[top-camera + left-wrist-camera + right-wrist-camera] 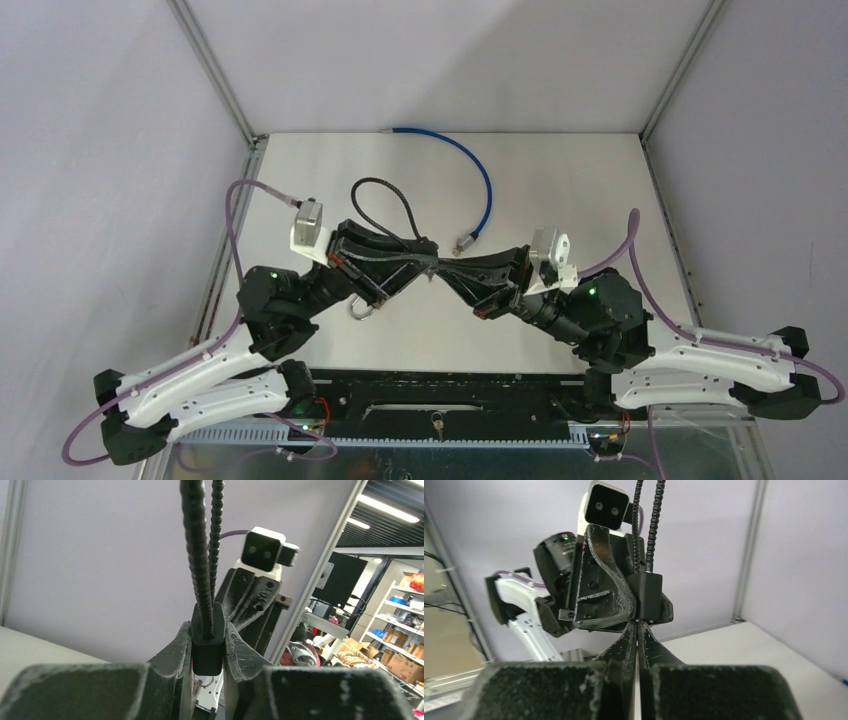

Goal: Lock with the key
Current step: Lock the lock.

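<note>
Above the middle of the table my left gripper [424, 262] [207, 630] is shut on a black lock body [207, 652] [650, 597]. The lock's black ribbed cable [378, 195] [197, 555] loops back over that arm. From the right, my right gripper [453, 268] [637, 626] is shut. Its fingertips [633, 632] press against the lock's underside. The key is hidden where those tips meet the lock. A thin wire ring [201, 682] shows just below the lock in the left wrist view.
A blue cable [482, 180] with a metal plug end curves across the back of the table. A small silver ring [362, 308] sits under the left gripper. Frame posts stand at the back corners, and a black rail [440, 395] runs along the near edge.
</note>
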